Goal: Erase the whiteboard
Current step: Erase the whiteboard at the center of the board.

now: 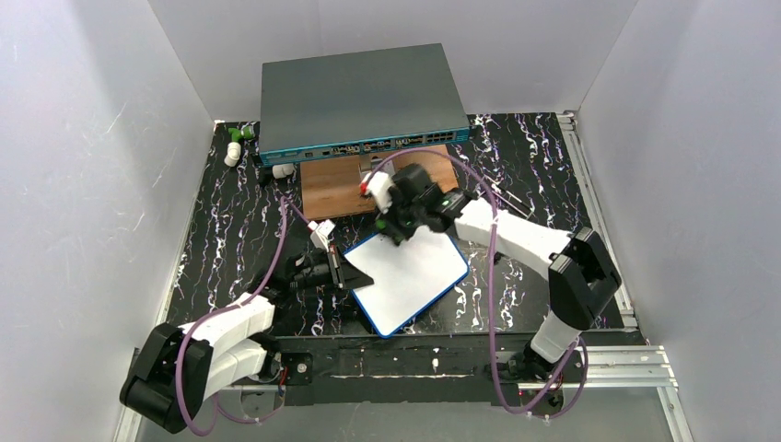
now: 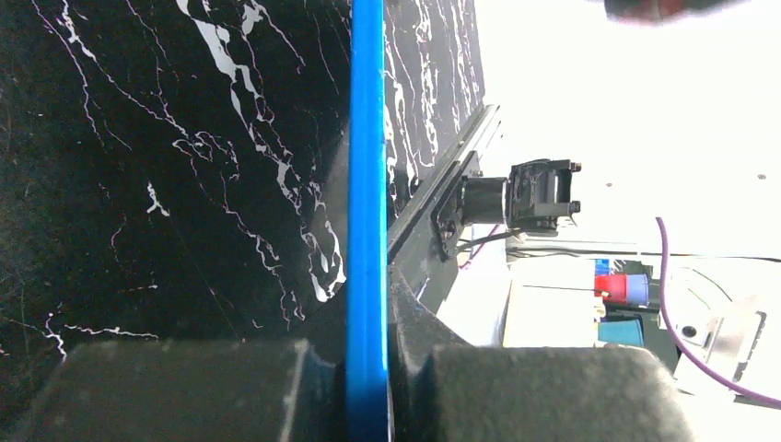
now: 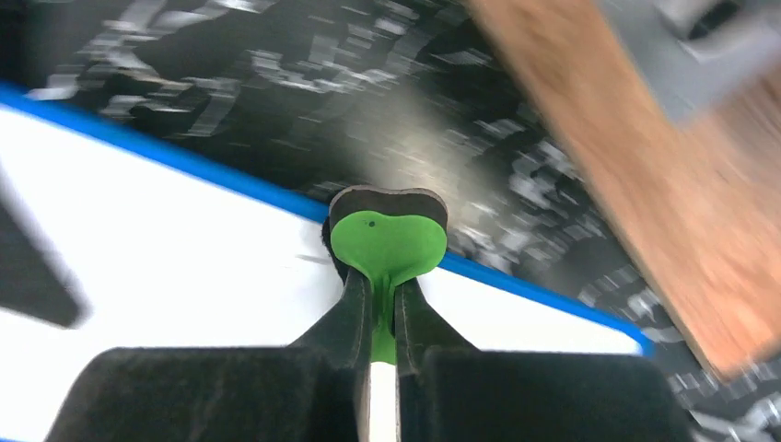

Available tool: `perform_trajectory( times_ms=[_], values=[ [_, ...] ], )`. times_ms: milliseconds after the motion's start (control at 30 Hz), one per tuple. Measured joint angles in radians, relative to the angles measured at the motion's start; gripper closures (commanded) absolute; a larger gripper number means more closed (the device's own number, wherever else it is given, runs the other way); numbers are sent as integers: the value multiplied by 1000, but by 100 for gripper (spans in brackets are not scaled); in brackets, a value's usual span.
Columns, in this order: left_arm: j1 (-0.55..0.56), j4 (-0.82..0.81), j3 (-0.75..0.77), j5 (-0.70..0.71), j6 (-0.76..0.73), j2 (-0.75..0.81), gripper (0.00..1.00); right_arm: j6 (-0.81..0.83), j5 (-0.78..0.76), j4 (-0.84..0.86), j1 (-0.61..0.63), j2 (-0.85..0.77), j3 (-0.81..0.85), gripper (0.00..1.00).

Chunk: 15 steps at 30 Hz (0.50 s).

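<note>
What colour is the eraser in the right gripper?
The eraser in the right gripper is bright green with a dark pad; the right wrist view shows it best.

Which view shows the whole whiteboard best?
The top view: the whiteboard shows nearly whole, white inside its blue frame. The left wrist view shows only its blue edge; the right wrist view, a blurred white part by the green eraser.

Whiteboard (image 3: 184, 276) and wooden board (image 3: 663, 184) blurred

Grey switch box (image 1: 355, 97), wooden board (image 1: 330, 191)
</note>
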<state>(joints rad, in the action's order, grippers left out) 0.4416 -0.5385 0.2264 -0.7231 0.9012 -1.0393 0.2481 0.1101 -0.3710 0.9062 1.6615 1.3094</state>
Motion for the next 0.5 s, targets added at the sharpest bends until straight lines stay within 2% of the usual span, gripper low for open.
perform_trajectory(
  times_ms=[233, 367, 500],
  values=[
    [0, 16, -1, -9, -22, 14, 100, 8, -112, 0, -275, 0, -78, 99],
    [-2, 33, -1, -7, 11, 15, 100, 32, -91, 0, -284, -9, -153, 99],
    [-2, 43, -1, -4, 25, 26, 100, 59, -46, 16, -229, -90, -251, 99]
  ],
)
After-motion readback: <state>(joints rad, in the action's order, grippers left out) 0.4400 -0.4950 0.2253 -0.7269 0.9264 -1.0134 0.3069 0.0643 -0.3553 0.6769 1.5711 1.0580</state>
